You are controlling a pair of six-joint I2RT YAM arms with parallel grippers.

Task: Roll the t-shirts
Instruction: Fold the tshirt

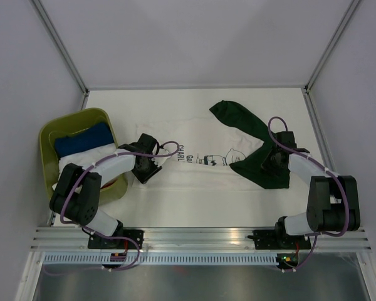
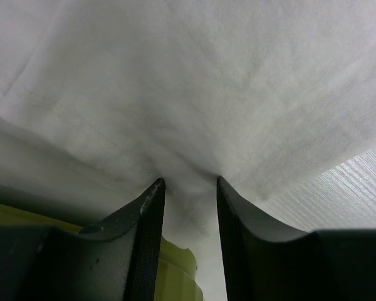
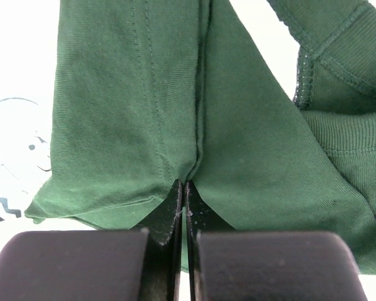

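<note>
Lying flat across the middle of the pale table (image 1: 175,106), the soft white t-shirt printed with black lettering (image 1: 200,164) had its long axis running left to right; the collar end was at the right. Its plain dark green sleeves and shoulders lay crumpled at its right end, trailing toward the far side. It was judged light and limp, best taken at a hem or edge fold. The left gripper (image 2: 188,185), jaws narrowly parted, stood over bunched white cloth at the left end. The right gripper (image 3: 185,188) was clamped tight on a green fold.
</note>
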